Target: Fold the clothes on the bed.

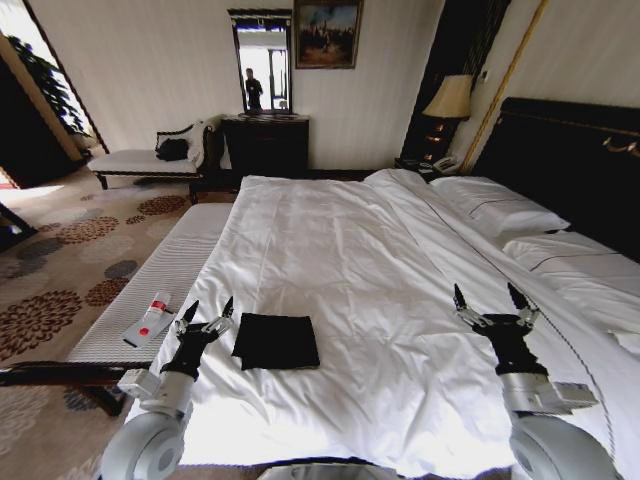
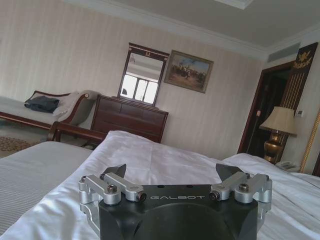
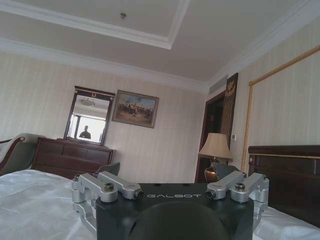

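The bed (image 1: 360,260) takes up most of the head view, its white duvet spread wide and lightly creased, with pillows stacked against the dark headboard on the robot's right. Along the bed's left edge a white-cushioned bench (image 1: 165,290) is set, and on it a small white-and-red tube (image 1: 148,320) is seen lying flat. The clothes (image 1: 276,340), a single black T-shirt, are found on the near part of the duvet as a compact, roughly rectangular bundle, apparently folded already; no lettering can be made out on it. The garment is judged to be light, soft and limp, so it would sag and shift if lifted by one point; it would best be taken at two corners or along an edge, where the layers can be pinched together against the yielding duvet. No containers are present. The left gripper (image 1: 207,310) is held just beside the shirt's left edge, not touching it, with its fingers spread apart and nothing between them. The right gripper (image 1: 490,298) is held well apart over bare duvet, fingers likewise spread and empty.
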Robot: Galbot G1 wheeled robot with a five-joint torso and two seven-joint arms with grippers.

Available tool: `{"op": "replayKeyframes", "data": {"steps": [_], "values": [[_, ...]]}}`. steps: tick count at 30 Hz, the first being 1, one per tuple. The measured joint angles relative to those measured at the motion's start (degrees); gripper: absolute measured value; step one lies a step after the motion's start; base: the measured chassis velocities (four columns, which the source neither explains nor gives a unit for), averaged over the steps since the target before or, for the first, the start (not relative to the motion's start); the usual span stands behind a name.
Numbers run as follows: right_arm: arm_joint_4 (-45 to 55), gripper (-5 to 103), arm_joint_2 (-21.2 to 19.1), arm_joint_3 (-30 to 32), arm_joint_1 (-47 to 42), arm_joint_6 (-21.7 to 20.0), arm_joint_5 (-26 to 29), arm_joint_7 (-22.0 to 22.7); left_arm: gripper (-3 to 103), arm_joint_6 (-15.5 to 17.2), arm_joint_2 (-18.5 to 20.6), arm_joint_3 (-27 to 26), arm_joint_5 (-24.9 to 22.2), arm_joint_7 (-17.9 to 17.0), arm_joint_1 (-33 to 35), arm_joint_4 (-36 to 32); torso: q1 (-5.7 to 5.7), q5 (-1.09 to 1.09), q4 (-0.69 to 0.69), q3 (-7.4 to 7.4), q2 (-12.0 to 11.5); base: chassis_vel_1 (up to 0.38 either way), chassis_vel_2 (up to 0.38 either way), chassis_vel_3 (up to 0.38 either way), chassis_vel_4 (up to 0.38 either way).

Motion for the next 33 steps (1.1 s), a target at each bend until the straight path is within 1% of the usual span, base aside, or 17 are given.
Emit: {"op": "replayKeyframes", "data": {"steps": [7,14,21,22,26,29,33], "values": [[-0.03,100,0.0,-0.04,0.02,0.0,0.03,0.0,100,0.03,0.02,0.02,-0.02,-0.04,-0.03,0.0,0.0,0.0,0.0,0.0,0.0,-0.011,-0.015,0.012,0.014],[-0.05,100,-0.01,-0.06,0.05,0.02,0.06,0.0,100,0.06,0.02,0.06,-0.03,-0.05,-0.05,0.0,0.0,-0.01,0.0,0.0,0.0,-0.127,-0.122,0.135,0.124],[-0.08,100,-0.01,-0.07,0.07,0.04,0.07,0.0,100,0.08,0.02,0.07,-0.03,-0.05,-0.05,0.0,0.0,0.02,0.0,0.0,0.0,-0.274,-0.239,0.244,0.234],[-0.08,100,-0.01,-0.07,0.08,0.05,0.07,0.0,100,0.09,0.02,0.07,-0.03,-0.05,-0.06,0.0,0.0,0.03,0.0,0.0,0.0,-0.304,-0.333,0.291,0.333],[-0.08,100,-0.01,-0.07,0.07,0.06,0.07,0.0,100,0.09,0.02,0.07,-0.03,-0.05,-0.06,0.01,0.01,-0.02,-0.01,0.0,0.0,-0.306,-0.35,0.297,0.346],[-0.08,100,-0.01,-0.07,0.07,0.07,0.07,-0.01,100,0.09,0.02,0.07,-0.03,-0.05,-0.06,0.0,0.01,0.02,0.01,0.0,0.0,-0.29,-0.37,0.29,0.363],[-0.09,100,-0.01,-0.07,0.07,0.09,0.07,0.0,100,0.09,0.02,0.08,-0.04,-0.04,-0.06,0.0,0.0,0.02,-0.03,0.0,0.0,-0.249,-0.329,0.285,0.3]]}}
